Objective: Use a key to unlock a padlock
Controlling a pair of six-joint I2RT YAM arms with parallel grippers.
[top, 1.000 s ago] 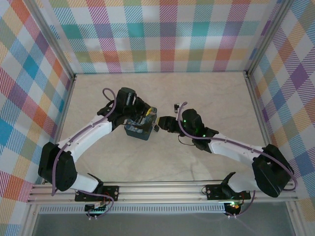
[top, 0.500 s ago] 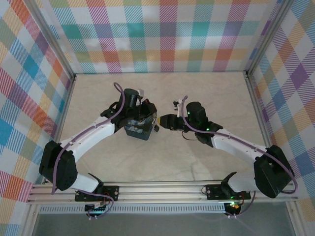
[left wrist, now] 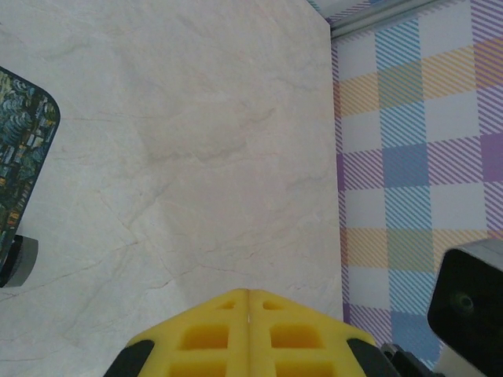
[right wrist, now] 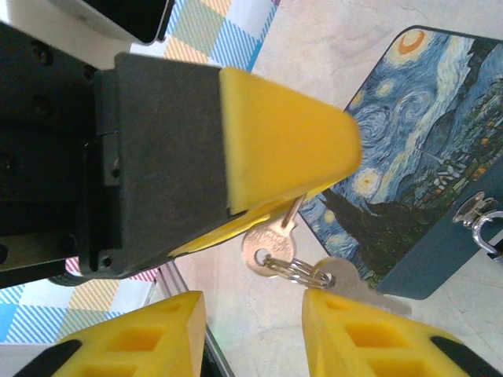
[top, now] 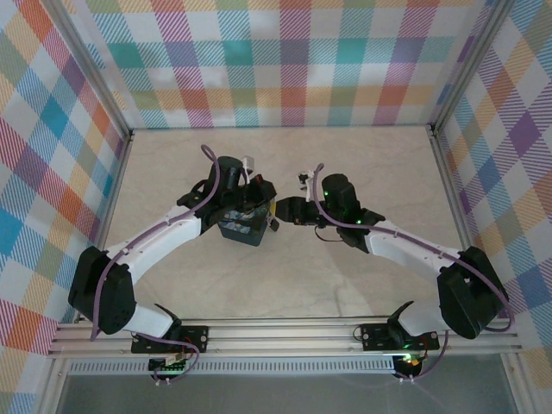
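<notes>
Metal this small is likely stiff, light and slick: the key (right wrist: 267,250) should not bend, but it could pivot or slide between foam pads if pushed off-axis. In the right wrist view it hangs by its blade from the left gripper (right wrist: 314,187). That gripper's yellow pads are pressed together on the blade, and the round bow points down, free. A ring (right wrist: 297,272) runs through the bow and carries a second key (right wrist: 357,289), which dangles to one side. That loose weight probably tugs and swings whenever the arm moves.

The right gripper (right wrist: 251,308) sits just below with its jaws apart and nothing between them, and the bow and ring line up over the gap. The bow looks like the best place to take hold, since its flat, broad faces leave the blade clear for the keyhole. Gripping the ring would let the key flop.

The padlock (right wrist: 483,220) seems to be the small silvery loop and clasp at the front edge of the box (right wrist: 409,141), near the keys. Its body and keyhole cannot be made out. It likely swings on its hasp, so its body would need steadying before any insertion.
</notes>
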